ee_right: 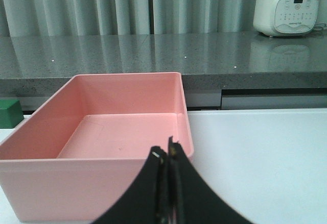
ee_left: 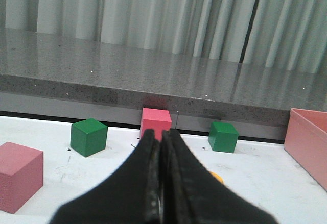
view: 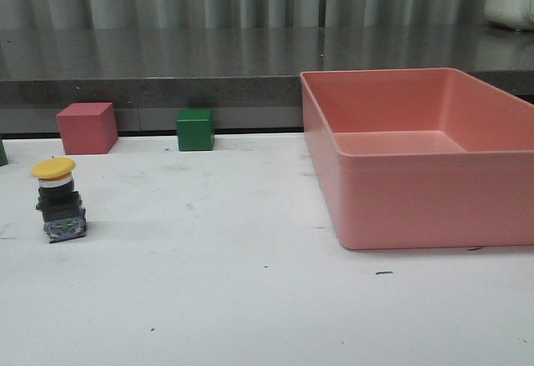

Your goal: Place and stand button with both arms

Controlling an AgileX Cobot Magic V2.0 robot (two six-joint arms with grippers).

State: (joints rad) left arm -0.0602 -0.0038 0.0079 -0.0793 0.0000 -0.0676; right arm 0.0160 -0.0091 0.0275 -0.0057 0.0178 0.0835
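The button (view: 57, 199) stands upright on the white table at the left in the front view: yellow mushroom cap on top, white collar, dark blocky body, bluish base. Neither arm shows in the front view. In the left wrist view my left gripper (ee_left: 161, 134) is shut with nothing between its fingers. A sliver of the button's yellow cap (ee_left: 217, 177) peeks out beside its right finger. My right gripper (ee_right: 167, 150) is also shut and empty, its tips in front of the near wall of the pink bin (ee_right: 76, 183).
The large pink bin (view: 417, 191) fills the right side of the table. A pink cube (view: 86, 127) and a green cube (view: 195, 129) sit along the back edge under the grey counter. Another green cube (ee_left: 88, 136) and pink cube (ee_left: 18, 175) lie further left.
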